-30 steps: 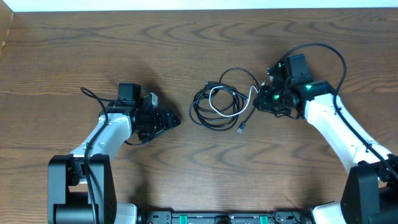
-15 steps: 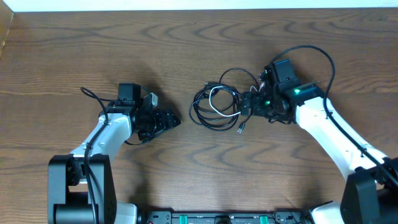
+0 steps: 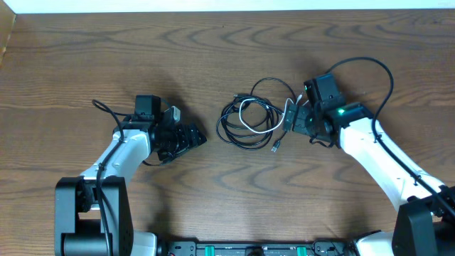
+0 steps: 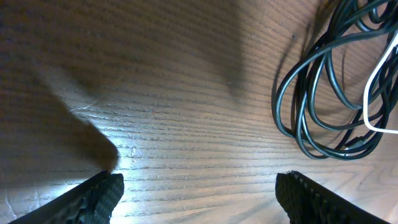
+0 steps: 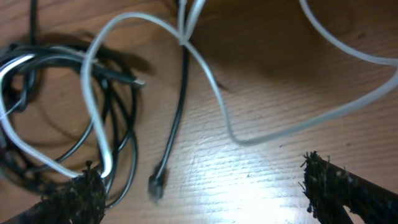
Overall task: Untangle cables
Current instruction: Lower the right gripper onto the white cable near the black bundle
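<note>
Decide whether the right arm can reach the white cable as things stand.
Probably yes: the right gripper is open, and the white cable lies on the table just ahead of it, with nothing between.

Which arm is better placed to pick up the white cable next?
Right. The right gripper, open, hovers over the white cable; the left gripper, also open, sits apart from the black cables.

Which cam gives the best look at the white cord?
Overhead: it shows the white cord looping over the black cables and running out toward the right pincer. Right wrist shows it close but blurred, with its loops cropped. Left wrist catches only a short bend at its right edge.
</note>
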